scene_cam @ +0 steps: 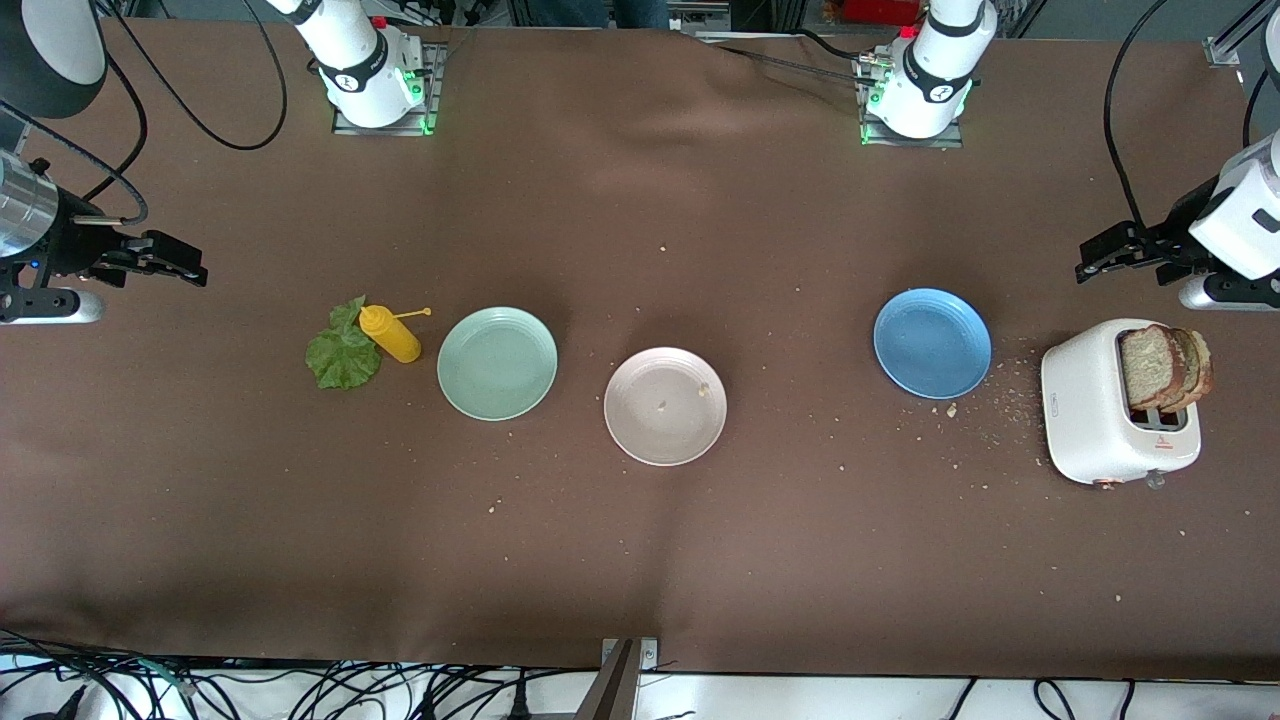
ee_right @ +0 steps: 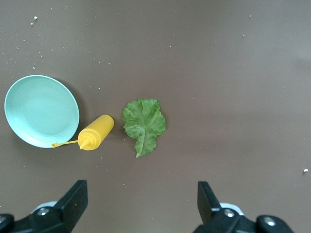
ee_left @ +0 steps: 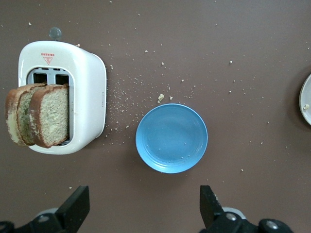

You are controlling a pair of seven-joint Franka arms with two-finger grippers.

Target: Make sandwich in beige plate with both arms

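The beige plate [scene_cam: 640, 400] lies empty mid-table with a few crumbs on it; its edge shows in the left wrist view [ee_left: 306, 99]. Brown bread slices [scene_cam: 1165, 367] stand up out of the white toaster [scene_cam: 1085, 420] at the left arm's end, also seen in the left wrist view [ee_left: 41, 114]. A green lettuce leaf [scene_cam: 342, 352] lies flat at the right arm's end, also in the right wrist view [ee_right: 144, 124]. My left gripper [scene_cam: 1090, 262] [ee_left: 144, 199] hangs open and empty over the table by the toaster. My right gripper [scene_cam: 188, 264] [ee_right: 141, 191] hangs open and empty over the table by the lettuce.
A yellow squeeze bottle [scene_cam: 390, 333] lies beside the lettuce. A mint-green plate [scene_cam: 497, 362] sits between the bottle and the beige plate. A blue plate [scene_cam: 932, 343] sits between the beige plate and the toaster. Crumbs are scattered around the toaster.
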